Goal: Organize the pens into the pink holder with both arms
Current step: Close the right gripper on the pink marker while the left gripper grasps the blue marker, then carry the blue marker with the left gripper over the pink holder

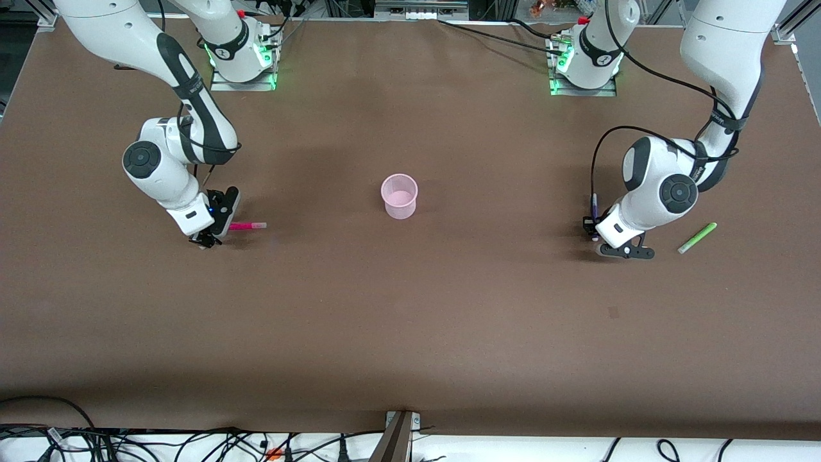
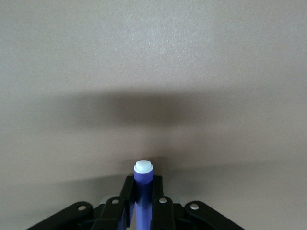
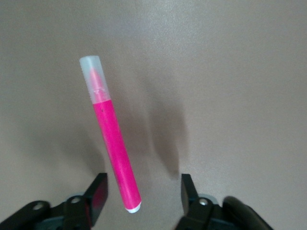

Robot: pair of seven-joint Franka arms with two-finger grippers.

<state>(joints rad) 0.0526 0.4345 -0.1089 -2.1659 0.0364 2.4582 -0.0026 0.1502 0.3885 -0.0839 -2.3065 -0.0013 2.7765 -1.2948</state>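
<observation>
While your left gripper point(image 2: 143, 211) is clamped on the purple pen point(image 2: 143, 179) between the pink holder and the green pen, the right gripper's point(image 3: 144, 194) jaws stand part-open around the magenta pen point(image 3: 111, 139), not yet pinching. Pickup step, by my read. Green pen point(image 1: 697, 237) lies beside the left arm. Pink holder point(image 1: 399, 196) waits mid-table, empty; next you need firm grips, lifts, then carries.
</observation>
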